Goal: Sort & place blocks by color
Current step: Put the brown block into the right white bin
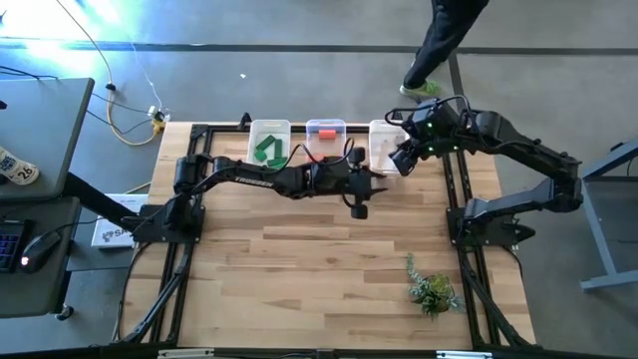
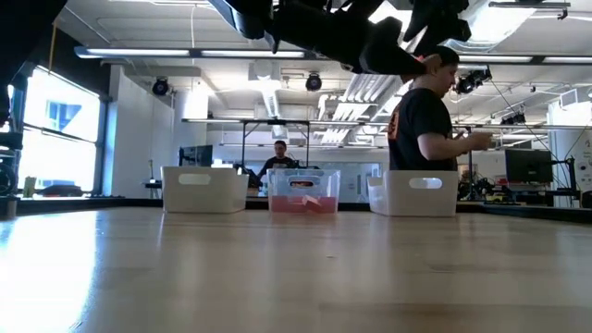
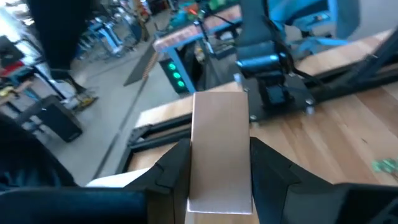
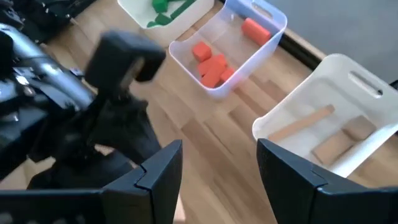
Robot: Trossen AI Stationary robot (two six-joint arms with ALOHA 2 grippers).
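My left gripper (image 3: 219, 171) (image 1: 377, 182) is shut on a pale wood block (image 3: 217, 130); it hovers above the table just before the far bins. My right gripper (image 4: 219, 165) stands open and empty above the table near the right-hand bin (image 1: 404, 160). Three bins stand in a row at the far edge. The left bin (image 1: 269, 128) holds green blocks (image 4: 163, 7). The middle bin (image 1: 325, 125) holds red blocks (image 4: 211, 62). The right bin (image 4: 348, 68) holds pale wood blocks (image 4: 333, 146). My left gripper pinches the pale bar by its two long sides (image 3: 198, 155), one finger on each side, at the bar's rear end. The fingers run along the bar, nearly level, pointing toward the table's right side. The bar sticks out ahead of the fingers, clear of the table.
A small green plant (image 1: 431, 289) sits near the front right of the table. A person (image 2: 425, 120) stands behind the far edge by the right bin. The wide wooden tabletop (image 1: 299, 279) in front of the bins is bare except for the plant.
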